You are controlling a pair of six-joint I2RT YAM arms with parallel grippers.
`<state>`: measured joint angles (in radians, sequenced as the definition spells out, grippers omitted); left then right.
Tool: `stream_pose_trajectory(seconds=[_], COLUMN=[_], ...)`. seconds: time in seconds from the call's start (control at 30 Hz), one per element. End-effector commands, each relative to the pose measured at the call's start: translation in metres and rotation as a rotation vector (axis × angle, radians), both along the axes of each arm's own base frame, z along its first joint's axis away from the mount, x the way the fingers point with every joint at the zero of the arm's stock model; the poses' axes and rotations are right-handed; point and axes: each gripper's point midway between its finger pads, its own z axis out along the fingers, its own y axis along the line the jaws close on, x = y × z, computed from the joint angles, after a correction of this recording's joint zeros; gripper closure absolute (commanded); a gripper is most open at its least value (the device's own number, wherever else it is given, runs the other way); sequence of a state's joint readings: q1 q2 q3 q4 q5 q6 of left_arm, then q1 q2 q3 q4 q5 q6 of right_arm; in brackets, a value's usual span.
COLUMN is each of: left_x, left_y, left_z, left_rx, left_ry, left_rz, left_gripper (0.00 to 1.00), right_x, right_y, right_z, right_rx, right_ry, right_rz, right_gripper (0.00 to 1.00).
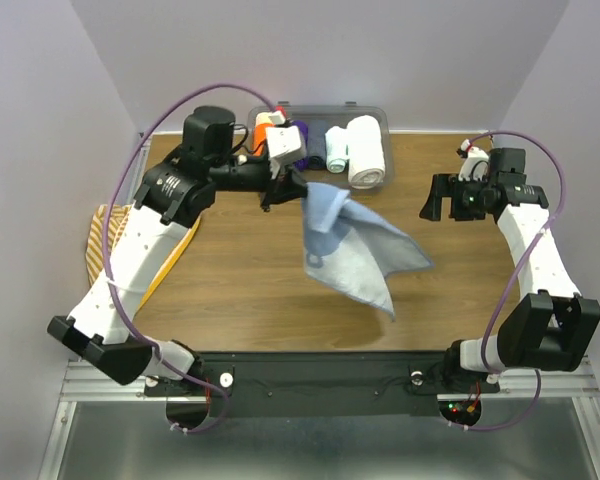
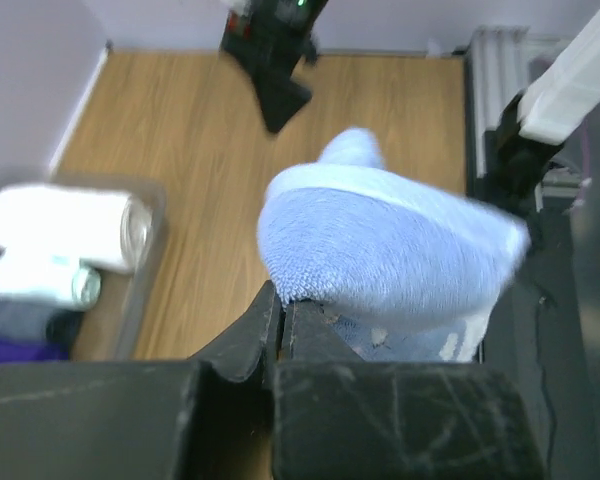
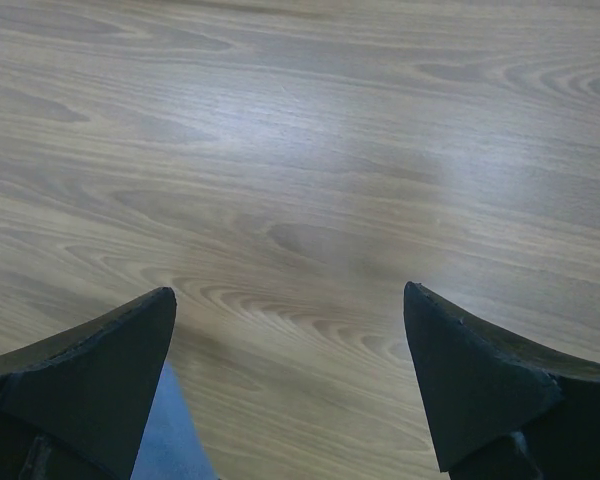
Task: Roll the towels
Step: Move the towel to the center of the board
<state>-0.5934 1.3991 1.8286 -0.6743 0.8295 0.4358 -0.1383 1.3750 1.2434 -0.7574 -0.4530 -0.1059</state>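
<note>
The right end effector (image 3: 288, 293) is wide open. Its two dark fingers (image 3: 90, 385) stick up from the bottom corners, far apart. Between them you see only the brown wood counter (image 3: 300, 140). A small bit of the pale blue towel (image 3: 170, 445) shows at the bottom, just beside the finger on the left of the picture.

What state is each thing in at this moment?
pale blue towel: unrolled, hanging from the left pincer.
striped towel: unrolled, lying flat on the left side.
left pincer: shut on the pale blue towel.
right pincer: open, holding nothing.
white roll: rolled, in the bin.
</note>
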Motion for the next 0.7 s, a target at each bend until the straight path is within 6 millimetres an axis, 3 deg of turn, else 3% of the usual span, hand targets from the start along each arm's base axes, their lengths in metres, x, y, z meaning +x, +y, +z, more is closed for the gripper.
stream_pose_trajectory(seconds=[0.0, 0.03, 0.07, 0.13, 0.17, 0.3, 0.47, 0.5, 0.57, 0.6, 0.67], left_x=[0.039, 0.052, 0.053, 0.061, 0.063, 0.070, 0.100, 0.106, 0.108, 0.106, 0.106], left_y=[0.031, 0.047, 0.058, 0.074, 0.087, 0.114, 0.147, 0.157, 0.164, 0.169, 0.175], left_z=[-0.064, -0.085, -0.132, -0.168, -0.204, -0.264, -0.291, -0.299, -0.307, -0.317, -0.324], left_rx=[0.054, 0.080, 0.131, 0.160, 0.193, 0.260, 0.253, 0.246, 0.250, 0.271, 0.289], left_ry=[0.024, 0.055, 0.146, 0.179, 0.236, 0.346, 0.455, 0.508, 0.562, 0.605, 0.641], left_rz=[0.094, 0.152, 0.182, 0.224, 0.248, 0.303, 0.447, 0.476, 0.487, 0.483, 0.492], left_gripper=[1.00, 1.00, 1.00, 0.99, 0.98, 0.91, 0.89, 0.89, 0.85, 0.80, 0.74], right_x=[0.006, 0.004, 0.002, -0.003, -0.006, -0.022, -0.040, -0.044, -0.049, -0.050, -0.047], right_y=[-0.007, -0.007, -0.006, -0.001, 0.002, 0.013, 0.028, 0.038, 0.043, 0.059, 0.065], right_z=[0.013, 0.009, 0.004, -0.002, -0.009, -0.030, -0.053, -0.056, -0.065, -0.066, -0.073], right_rx=[-0.038, -0.042, -0.045, -0.033, -0.022, -0.006, -0.042, -0.052, -0.082, -0.090, -0.087], right_ry=[-0.049, -0.041, -0.030, -0.011, 0.003, 0.060, 0.114, 0.116, 0.134, 0.123, 0.136], right_rz=[0.017, 0.026, 0.044, 0.079, 0.112, 0.190, 0.281, 0.325, 0.349, 0.397, 0.402], right_gripper=[0.00, 0.00, 0.00, 0.01, 0.01, 0.08, 0.22, 0.25, 0.27, 0.28, 0.29])
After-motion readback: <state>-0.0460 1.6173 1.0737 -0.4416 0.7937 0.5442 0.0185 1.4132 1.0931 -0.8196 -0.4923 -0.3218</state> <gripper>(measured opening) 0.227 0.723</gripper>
